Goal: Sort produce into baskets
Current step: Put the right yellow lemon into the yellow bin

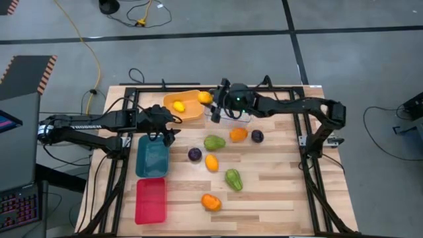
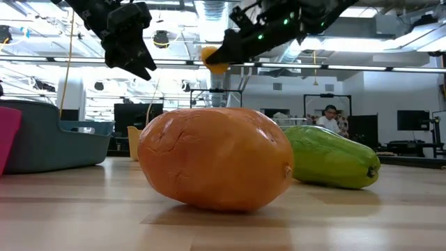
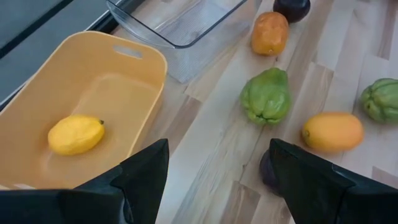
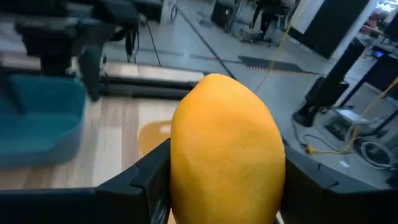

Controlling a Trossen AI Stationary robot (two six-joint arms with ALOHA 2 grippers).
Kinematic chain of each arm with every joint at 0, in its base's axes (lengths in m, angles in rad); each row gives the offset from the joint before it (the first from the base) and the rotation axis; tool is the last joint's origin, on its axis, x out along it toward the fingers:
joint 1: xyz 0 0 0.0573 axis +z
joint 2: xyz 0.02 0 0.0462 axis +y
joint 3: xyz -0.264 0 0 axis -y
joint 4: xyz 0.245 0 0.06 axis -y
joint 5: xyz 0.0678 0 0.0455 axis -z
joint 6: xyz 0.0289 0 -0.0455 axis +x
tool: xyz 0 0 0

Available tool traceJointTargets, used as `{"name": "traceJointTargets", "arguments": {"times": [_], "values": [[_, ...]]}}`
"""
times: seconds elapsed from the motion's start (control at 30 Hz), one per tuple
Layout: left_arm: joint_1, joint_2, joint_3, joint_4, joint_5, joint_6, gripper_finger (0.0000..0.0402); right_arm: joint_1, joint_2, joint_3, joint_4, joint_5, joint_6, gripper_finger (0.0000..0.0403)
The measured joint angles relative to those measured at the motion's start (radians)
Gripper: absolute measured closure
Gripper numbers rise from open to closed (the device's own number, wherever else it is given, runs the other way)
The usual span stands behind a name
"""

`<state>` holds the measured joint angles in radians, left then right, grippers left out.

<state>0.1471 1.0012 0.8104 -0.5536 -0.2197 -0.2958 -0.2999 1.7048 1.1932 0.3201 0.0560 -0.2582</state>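
Note:
My right gripper [image 1: 206, 99] is shut on a yellow fruit [image 4: 227, 152] in the air over the right end of the orange basket [image 1: 185, 106], which holds a yellow lemon [image 3: 76, 134]. My left gripper [image 1: 168, 130] is open and empty above the table, between the orange basket and the teal basket [image 1: 152, 156]. The clear basket [image 1: 228, 116] stands right of the orange one and the red basket [image 1: 150, 200] lies near the front. Green [image 1: 213, 143], orange [image 1: 238, 134] and purple [image 1: 257, 136] pieces lie on the table. My right gripper pinches the yellow fruit by its two opposite sides [image 4: 180, 168] between its two fingers [image 4: 146, 177]. The fruit is lifted clear of the basket and the table, as the low view [image 2: 214, 59] shows.
More produce lies mid-table: a purple piece [image 1: 194, 154], a yellow-orange one [image 1: 211, 162], a green one [image 1: 233, 179] and an orange one [image 1: 211, 202] near the front. A black frame [image 1: 310, 158] runs along the table's edges. A person [image 2: 326, 118] sits far off in the room.

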Motion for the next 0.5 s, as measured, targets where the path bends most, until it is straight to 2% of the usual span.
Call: {"name": "traceJointTargets", "arguments": {"times": [0.17,0.5], "values": [[0.000,0.000,0.000,0.008,-0.003,0.000,0.0137,-0.032,0.137,0.048,0.168,-0.051,0.022,0.0158],[-0.002,0.000,0.000,0.014,-0.021,0.000,0.0137,-0.043,0.353,0.211,0.177,-0.054,0.022,0.0147]]}}
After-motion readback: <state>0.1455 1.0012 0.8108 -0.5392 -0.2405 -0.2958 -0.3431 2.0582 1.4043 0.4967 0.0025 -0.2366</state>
